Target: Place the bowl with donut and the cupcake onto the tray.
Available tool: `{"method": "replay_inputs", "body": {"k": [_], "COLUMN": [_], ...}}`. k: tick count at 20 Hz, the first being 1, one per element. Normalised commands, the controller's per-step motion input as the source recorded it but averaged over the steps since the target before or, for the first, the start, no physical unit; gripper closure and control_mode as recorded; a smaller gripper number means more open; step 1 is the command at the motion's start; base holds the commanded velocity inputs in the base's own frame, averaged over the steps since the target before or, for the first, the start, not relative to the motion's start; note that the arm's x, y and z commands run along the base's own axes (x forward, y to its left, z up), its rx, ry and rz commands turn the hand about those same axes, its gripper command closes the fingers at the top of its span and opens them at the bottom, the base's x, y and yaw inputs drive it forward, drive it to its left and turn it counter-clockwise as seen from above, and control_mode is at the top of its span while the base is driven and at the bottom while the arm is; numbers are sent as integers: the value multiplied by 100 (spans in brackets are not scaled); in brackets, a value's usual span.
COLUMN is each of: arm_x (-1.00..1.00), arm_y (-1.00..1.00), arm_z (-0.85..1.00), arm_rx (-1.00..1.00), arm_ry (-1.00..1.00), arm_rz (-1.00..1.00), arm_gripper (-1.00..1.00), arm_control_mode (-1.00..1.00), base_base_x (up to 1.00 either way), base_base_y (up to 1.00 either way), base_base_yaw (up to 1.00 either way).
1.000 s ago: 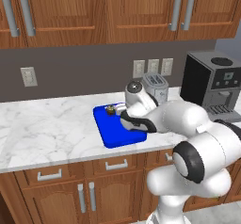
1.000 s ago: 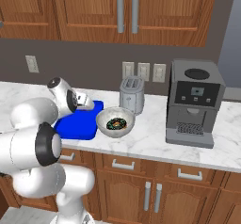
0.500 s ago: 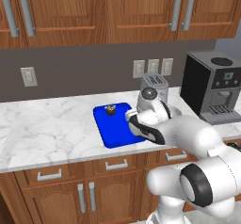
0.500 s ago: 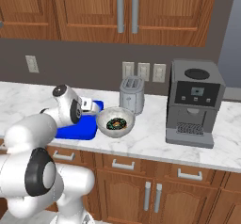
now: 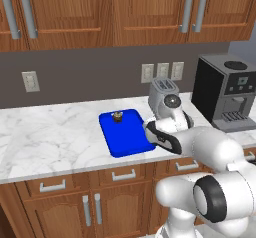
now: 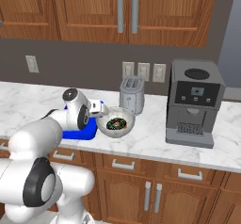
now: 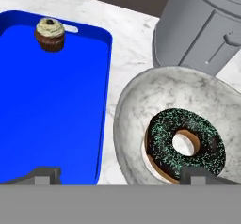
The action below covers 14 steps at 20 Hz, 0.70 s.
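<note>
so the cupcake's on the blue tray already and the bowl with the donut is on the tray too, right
Not quite. The cupcake is on the blue tray, but the bowl with the donut sits on the counter beside the tray, in front of the toaster. The hand view shows it.

Even, fairly bright rendered light fills all three views, with no visible lamp and only soft shading: the grey wall under the brown wooden cabinets (image 5: 125, 12) sits darker, and the wide pale grey-white round bowl (image 7: 179, 119) shows a gentle gradient on its inner wall. The white marble bench (image 5: 50, 132) and the bright blue flat rectangular tray (image 7: 52, 110) are lit flatly without glare, while the black-and-silver coffee machine (image 6: 194, 103) carries faint sheen. Everything is in focus, though the base views look coarse and slightly jagged at edges, and the hand view shows no noticeable bending at its borders.
</note>
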Motion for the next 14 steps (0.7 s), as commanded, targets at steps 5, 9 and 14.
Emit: {"method": "replay_inputs", "body": {"k": [5,9,14], "arm_x": [6,12,13], "arm_y": [-7,0,-4], "arm_z": [-16,-26,-15], "arm_rx": [0,0,-1], "arm_ry": [3,6,4], "arm_rz": [8,10,8], "arm_gripper": [-100,-100,-100], "arm_control_mode": [-100,-100,-100], "base_base_x": [0,0,0], "base_base_y": [0,0,0], "base_base_yaw": [0,0,0]}}
